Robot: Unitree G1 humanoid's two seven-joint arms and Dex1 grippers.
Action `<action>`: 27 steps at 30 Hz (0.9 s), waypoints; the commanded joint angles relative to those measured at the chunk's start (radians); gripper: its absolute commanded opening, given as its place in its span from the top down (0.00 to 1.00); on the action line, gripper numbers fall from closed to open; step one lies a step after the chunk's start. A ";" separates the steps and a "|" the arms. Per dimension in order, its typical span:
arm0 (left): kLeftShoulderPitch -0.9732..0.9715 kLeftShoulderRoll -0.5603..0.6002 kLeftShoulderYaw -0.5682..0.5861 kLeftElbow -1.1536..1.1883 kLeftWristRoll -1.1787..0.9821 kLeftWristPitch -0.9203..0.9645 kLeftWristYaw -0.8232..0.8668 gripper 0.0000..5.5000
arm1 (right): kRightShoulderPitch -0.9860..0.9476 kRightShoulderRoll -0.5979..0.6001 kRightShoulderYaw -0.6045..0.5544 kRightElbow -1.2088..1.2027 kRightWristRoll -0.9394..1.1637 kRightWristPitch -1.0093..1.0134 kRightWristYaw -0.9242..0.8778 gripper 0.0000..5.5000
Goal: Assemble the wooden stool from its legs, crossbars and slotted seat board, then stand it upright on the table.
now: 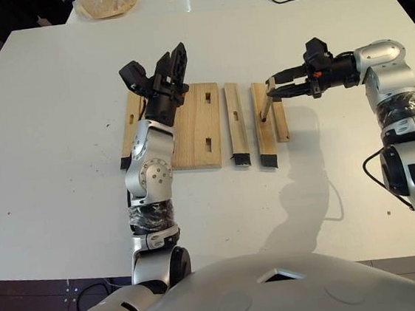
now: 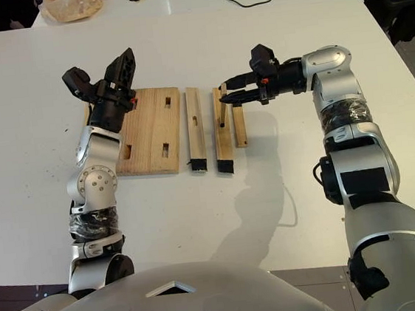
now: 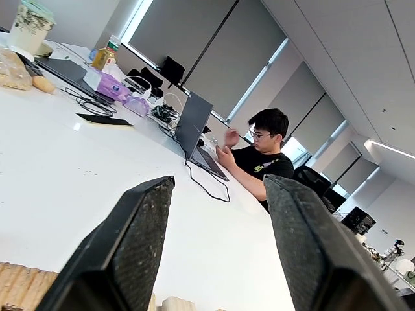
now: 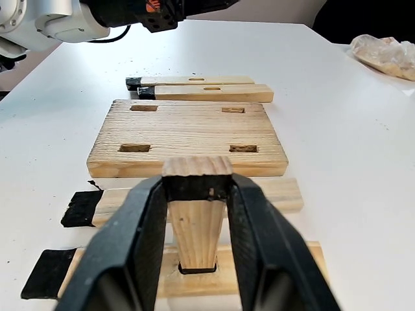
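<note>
Seen from the head, the white bench has lots of bare room on every side of the wood. The left arm is bent up, and the left tool hangs over the seat board. The right arm is stretched in sideways. The right tool pinches a crossbar that stands tilted in a leg.

From the left wrist, the left tool's fingers are spread wide.

From the right wrist, I count one seat board with four slots. There are four legs with black ends, two on each side of it.
</note>
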 commanded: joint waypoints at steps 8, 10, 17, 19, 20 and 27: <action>-0.012 0.020 0.038 -0.005 0.010 0.008 0.013 0.53 | 0.088 0.012 0.102 0.074 -0.127 -0.039 -0.088 0.77; -0.011 0.019 0.038 -0.005 0.011 0.007 0.014 0.53 | 0.086 0.010 0.111 0.085 -0.128 -0.051 -0.099 0.77; -0.014 0.027 0.051 0.003 0.009 0.001 0.009 0.53 | 0.043 0.020 0.090 0.123 -0.108 -0.085 -0.143 0.77; -0.019 0.031 0.065 0.017 0.006 -0.006 0.007 0.53 | 0.018 0.018 0.069 0.132 -0.091 -0.093 -0.165 0.68; -0.020 0.034 0.076 0.025 0.003 -0.009 0.006 0.53 | 0.004 0.019 0.049 0.130 -0.079 -0.093 -0.172 0.65; -0.011 0.053 0.110 0.052 0.010 -0.018 -0.002 0.53 | 0.023 -0.011 -0.034 -0.026 -0.036 -0.045 -0.176 0.47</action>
